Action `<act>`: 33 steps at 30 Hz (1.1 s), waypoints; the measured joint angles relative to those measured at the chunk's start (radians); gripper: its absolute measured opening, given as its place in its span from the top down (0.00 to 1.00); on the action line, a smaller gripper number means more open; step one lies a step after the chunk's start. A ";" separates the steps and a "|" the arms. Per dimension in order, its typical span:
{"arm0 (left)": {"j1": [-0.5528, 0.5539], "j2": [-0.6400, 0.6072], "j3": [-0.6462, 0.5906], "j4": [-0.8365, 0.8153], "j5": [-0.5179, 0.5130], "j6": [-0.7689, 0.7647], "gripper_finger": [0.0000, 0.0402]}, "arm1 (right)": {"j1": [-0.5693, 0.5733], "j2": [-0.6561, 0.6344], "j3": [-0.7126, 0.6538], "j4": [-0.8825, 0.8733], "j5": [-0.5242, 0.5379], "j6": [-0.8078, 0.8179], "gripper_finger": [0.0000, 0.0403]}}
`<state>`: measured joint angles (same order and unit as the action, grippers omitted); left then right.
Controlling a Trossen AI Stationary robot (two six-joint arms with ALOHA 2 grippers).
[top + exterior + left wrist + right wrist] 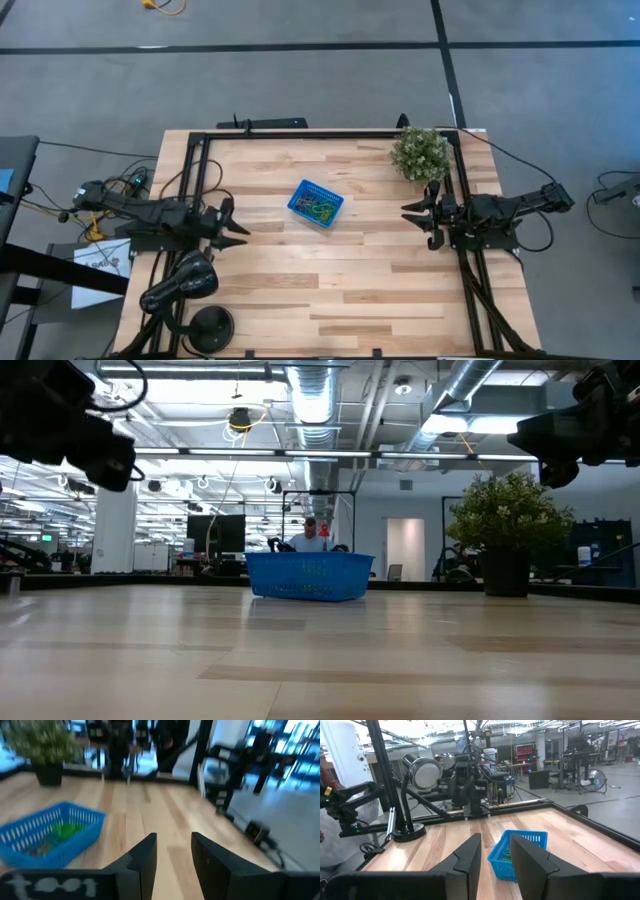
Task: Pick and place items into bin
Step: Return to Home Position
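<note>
- As the overhead camera shows it, the bin sits turned at an angle near the middle of the tabletop, a little toward the far edge.
- Inside it I see the items in a loose tangle, mostly green and yellow with some red. None lie on the bare wood.
- My left hand hangs over the left edge, well apart from the bin. Its wrist camera shows the fingers a moderate gap apart with nothing between them.
- My right hand hangs over the right edge, just in front of the potted plant in the far right corner. It too is parted and has hold of nothing.
- A white marking on the left hand's body is too blurred for me to read.
- A black lamp-like fixture stands at the near left corner.
- Only the level camera shows a person seated in the room behind the bin. From there the mesh wall hides most of the contents, though green shows through it.
- The left wrist camera catches green loops against the bin's inner wall.
</note>
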<state>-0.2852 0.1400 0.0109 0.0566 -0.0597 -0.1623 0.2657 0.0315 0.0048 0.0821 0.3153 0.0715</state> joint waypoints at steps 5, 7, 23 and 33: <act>0.000 -0.115 0.000 -0.017 0.003 0.019 0.73 | 0.000 0.000 0.000 0.000 0.000 0.000 0.76; 0.000 -0.141 0.000 -0.016 0.002 0.019 0.73 | 0.000 0.000 0.000 0.000 0.000 0.000 0.76; 0.001 -0.133 0.010 -0.046 -0.001 0.010 0.73 | 0.000 0.000 0.000 0.000 0.000 0.000 0.76; 0.001 -0.133 0.011 -0.048 -0.002 0.009 0.73 | 0.000 0.000 0.000 0.000 0.000 0.000 0.76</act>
<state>-0.2844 0.0074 0.0216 0.0082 -0.0612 -0.1532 0.2657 0.0319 0.0044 0.0818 0.3153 0.0715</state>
